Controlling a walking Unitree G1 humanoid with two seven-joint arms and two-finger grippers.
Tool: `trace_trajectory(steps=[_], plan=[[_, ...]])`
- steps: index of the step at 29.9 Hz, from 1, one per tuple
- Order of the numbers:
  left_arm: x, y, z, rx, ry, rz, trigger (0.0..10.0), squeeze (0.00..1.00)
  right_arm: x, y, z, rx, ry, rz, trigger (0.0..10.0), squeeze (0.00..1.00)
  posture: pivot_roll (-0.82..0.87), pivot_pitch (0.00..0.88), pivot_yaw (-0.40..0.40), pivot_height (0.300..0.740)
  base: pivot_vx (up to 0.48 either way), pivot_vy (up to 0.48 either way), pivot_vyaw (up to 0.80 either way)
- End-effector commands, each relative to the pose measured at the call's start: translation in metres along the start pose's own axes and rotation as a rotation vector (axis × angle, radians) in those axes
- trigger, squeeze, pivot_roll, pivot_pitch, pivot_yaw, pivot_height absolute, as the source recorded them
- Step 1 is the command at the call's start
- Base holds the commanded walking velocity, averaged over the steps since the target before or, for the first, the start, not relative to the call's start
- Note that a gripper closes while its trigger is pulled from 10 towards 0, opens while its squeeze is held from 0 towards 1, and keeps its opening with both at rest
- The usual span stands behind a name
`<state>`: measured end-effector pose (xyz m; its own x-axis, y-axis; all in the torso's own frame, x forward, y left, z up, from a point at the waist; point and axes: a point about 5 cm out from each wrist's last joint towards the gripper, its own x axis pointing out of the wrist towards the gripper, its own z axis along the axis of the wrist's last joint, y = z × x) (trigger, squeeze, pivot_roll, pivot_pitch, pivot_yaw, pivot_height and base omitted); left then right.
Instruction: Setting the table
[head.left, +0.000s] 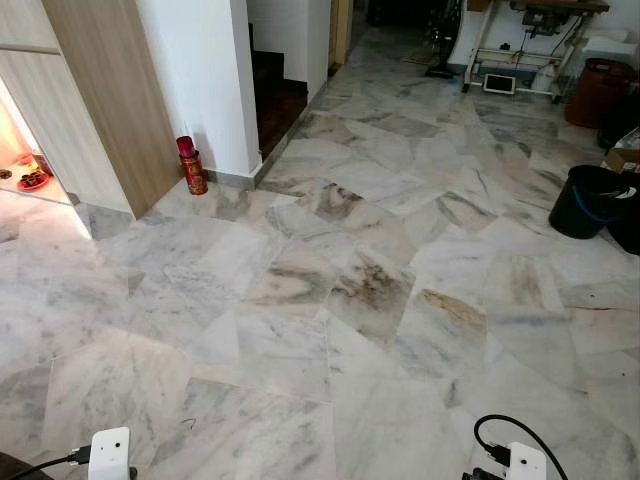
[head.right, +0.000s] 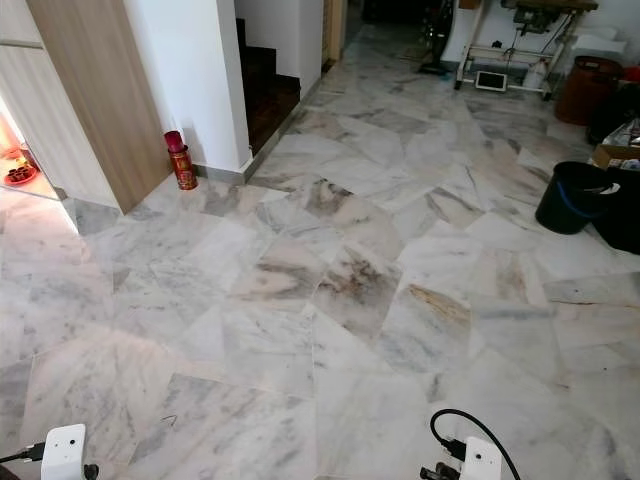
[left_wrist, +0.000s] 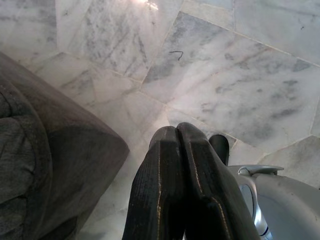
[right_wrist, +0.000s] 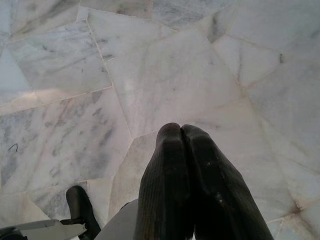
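Walking phase, judging by the frames: open marble floor (head.left: 330, 300) ahead. Nothing to set and no desk anywhere in sight, so where the task's things sit can't be told from here.

Left claw (left_wrist: 176, 131) pressed closed, empty, hanging low over the floor next to grey upholstery (left_wrist: 45, 150). Right claw (right_wrist: 181, 129) also closed tight, empty, hanging over bare tiles.

Landmarks: red can (head.left: 190, 165) against the white pillar (head.left: 200, 80), wood panel (head.left: 110, 90) left of it, dark stairs (head.left: 275, 95) beyond. Black bucket (head.left: 588, 200) on the right, near a cardboard box (head.left: 622, 158). Wheeled stand (head.left: 520, 50) far back.

To do this step well: keep both arms tucked, steer down the middle of the floor, stay well apart from can and bucket. Scan for the desk before lifting either arm. Watch the glossy tiles, likely slippery.
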<state>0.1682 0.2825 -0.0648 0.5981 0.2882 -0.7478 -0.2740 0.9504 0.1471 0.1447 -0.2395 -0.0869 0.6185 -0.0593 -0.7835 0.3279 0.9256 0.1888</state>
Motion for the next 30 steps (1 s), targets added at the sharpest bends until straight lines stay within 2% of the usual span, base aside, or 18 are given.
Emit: trace_trajectory(steps=[1, 19, 30], plan=[[0.000, 0.001, 0.000, -0.001, -0.005, 0.010, 10.0, 0.00, 0.000, -0.002, 0.001, 0.006, -0.008, -0.005, 10.0, 0.00, 0.03, 0.000, -0.037, 0.740, 0.000, 0.000, 0.00], [0.002, -0.013, 0.002, -0.027, -0.009, -0.009, 10.0, 0.00, 0.000, -0.005, 0.007, -0.006, -0.023, -0.016, 10.0, 0.00, 0.01, 0.000, -0.060, 0.740, 0.000, 0.000, 0.00], [0.000, -0.013, -0.005, -0.035, 0.004, -0.007, 10.0, 0.00, 0.000, -0.006, 0.008, -0.017, -0.031, -0.027, 10.0, 0.00, 0.00, 0.001, -0.067, 0.740, 0.000, 0.000, 0.00]])
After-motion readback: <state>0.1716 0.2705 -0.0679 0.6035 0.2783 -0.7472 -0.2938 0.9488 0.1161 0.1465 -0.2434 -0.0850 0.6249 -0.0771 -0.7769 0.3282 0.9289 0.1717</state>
